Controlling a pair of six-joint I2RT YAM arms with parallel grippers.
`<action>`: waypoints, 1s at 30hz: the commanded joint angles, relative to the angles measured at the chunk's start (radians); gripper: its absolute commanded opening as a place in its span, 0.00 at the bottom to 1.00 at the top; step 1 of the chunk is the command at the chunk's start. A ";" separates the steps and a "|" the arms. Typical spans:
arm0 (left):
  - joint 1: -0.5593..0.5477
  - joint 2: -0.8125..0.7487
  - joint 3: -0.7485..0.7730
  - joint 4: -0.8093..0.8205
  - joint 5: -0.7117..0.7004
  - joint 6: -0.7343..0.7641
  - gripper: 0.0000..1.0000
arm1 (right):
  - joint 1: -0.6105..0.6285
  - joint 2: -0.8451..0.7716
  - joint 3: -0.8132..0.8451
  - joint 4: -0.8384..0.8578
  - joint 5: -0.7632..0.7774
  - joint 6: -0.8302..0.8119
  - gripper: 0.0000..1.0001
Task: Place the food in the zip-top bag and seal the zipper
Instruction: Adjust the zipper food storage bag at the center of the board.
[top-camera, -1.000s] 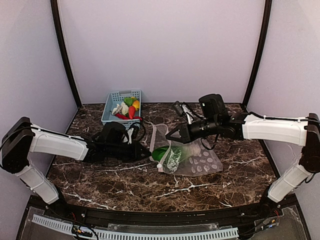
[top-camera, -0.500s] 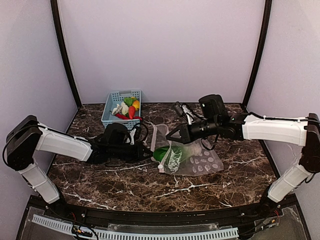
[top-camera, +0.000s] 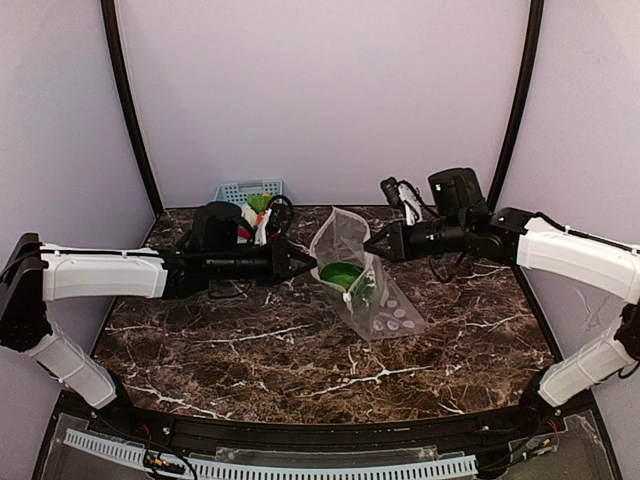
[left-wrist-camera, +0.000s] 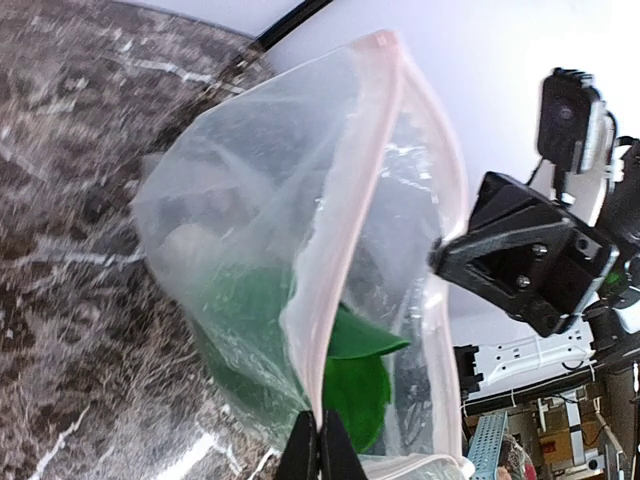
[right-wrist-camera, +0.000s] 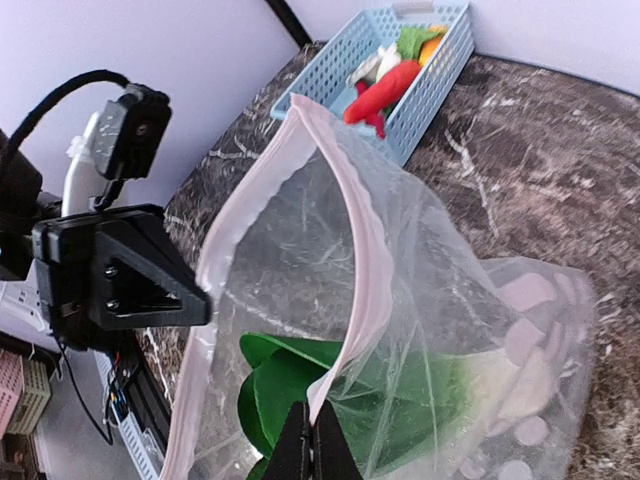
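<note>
The clear dotted zip-top bag (top-camera: 375, 300) hangs lifted between the two arms, its mouth spread wide and its bottom resting on the table. My left gripper (top-camera: 308, 266) is shut on the near side of the pinkish zipper (left-wrist-camera: 340, 250). My right gripper (top-camera: 372, 247) is shut on the opposite zipper lip (right-wrist-camera: 360, 270). A green leafy food piece (top-camera: 343, 273) lies inside the bag, also plain in the left wrist view (left-wrist-camera: 365, 385) and the right wrist view (right-wrist-camera: 285, 385). More food stays in the basket: a long red piece (right-wrist-camera: 385, 88), with white, green and yellow ones beside it.
The light-blue lattice basket (top-camera: 240, 189) stands at the back left against the wall, partly hidden behind the left arm. Black frame posts rise at both back corners. Dark marble tabletop (top-camera: 300, 350) stretches in front of the bag.
The left gripper closed on the bag's zipper edge. Both arms then rose and moved back, lifting the bag upright by its zipper and pulling its mouth open.
</note>
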 joint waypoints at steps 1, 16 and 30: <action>0.006 -0.050 0.195 -0.193 0.036 0.139 0.01 | -0.045 -0.087 0.103 -0.090 0.130 -0.036 0.00; 0.009 0.040 0.533 -0.359 0.056 0.274 0.01 | -0.069 -0.123 0.292 -0.161 0.187 -0.086 0.00; 0.017 0.050 0.361 -0.366 0.022 0.268 0.01 | -0.067 -0.103 0.154 -0.122 0.123 -0.044 0.00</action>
